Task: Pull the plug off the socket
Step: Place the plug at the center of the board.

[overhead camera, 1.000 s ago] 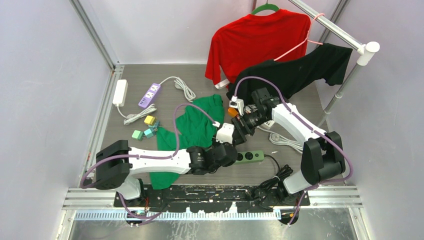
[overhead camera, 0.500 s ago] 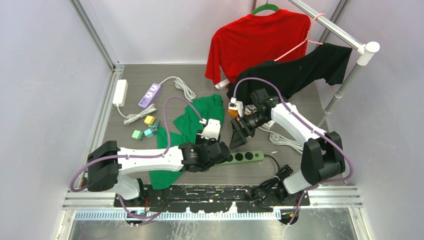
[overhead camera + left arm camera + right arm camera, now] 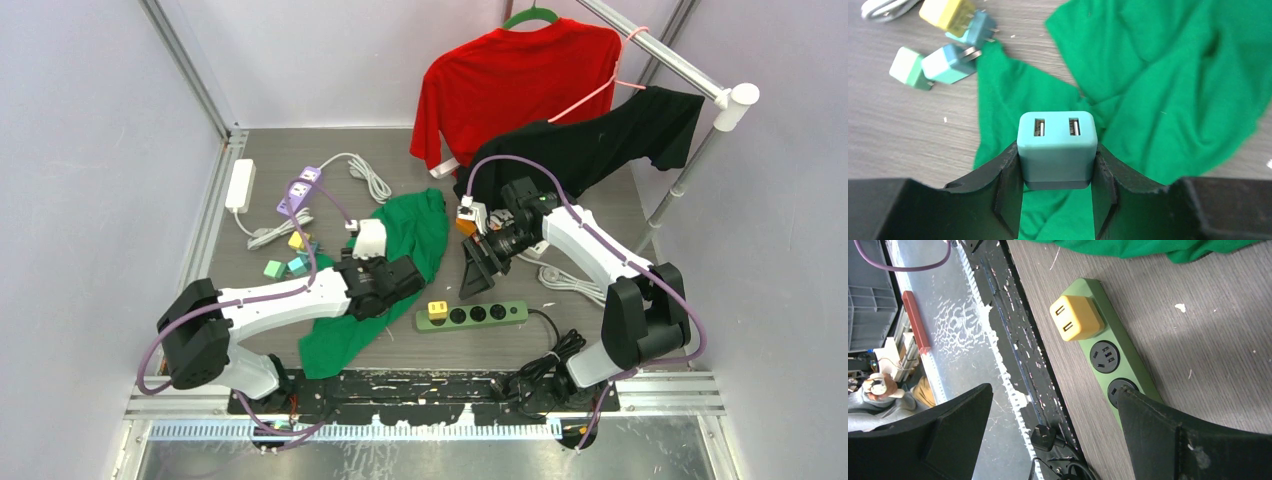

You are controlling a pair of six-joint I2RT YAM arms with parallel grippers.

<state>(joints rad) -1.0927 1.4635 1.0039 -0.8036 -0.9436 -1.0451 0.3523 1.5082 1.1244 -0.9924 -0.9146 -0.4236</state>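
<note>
The left pincer (image 3: pixel 1057 172) is clamped on a teal USB plug (image 3: pixel 1057 140), its two ports facing up. It holds the plug clear of any socket, above the green cloth (image 3: pixel 1173 75) at mid-bench. The loose plugs (image 3: pixel 948 65) lie just beyond the cloth, toward the bench's left edge. The right pincer (image 3: pixel 1053 395) hangs spread wide over the green power strip (image 3: pixel 1128 365) near the bench's near edge, gripping nothing. A yellow USB plug (image 3: pixel 1075 317) sits in the strip's end socket. The pull itself looks done. The next move is probably to set the teal plug down among the loose ones, which calls for a low, gentle release.
</note>
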